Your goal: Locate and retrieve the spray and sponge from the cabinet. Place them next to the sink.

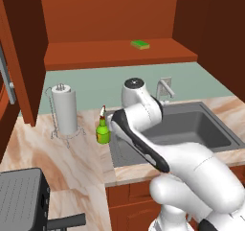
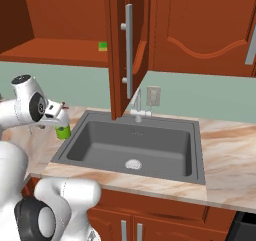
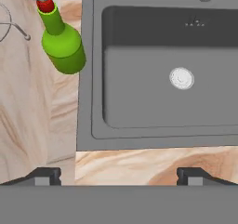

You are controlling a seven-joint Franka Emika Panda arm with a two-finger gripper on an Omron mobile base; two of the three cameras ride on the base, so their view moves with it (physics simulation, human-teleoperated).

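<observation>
Small green spray bottle with red-and-white nozzle (image 3: 60,39) stood at upper left of hand view, on marble counter (image 3: 32,125) just beside dark grey sink basin (image 3: 167,93). Gripper (image 3: 119,175) was spread wide, holding nothing. Flat green sponge (image 1: 140,44) lay on reddish-brown cabinet shelf (image 1: 95,52), upper centre of left base view. Judged next: raise arm clear of cabinet door (image 2: 127,45), approach sponge from above.

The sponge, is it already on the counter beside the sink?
No, the sponge lies on the cabinet shelf, above the counter.

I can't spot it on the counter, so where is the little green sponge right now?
The sponge lies on the open cabinet's shelf above the counter, toward the shelf's right end in the left base view, high above the sink and faucet.
</observation>
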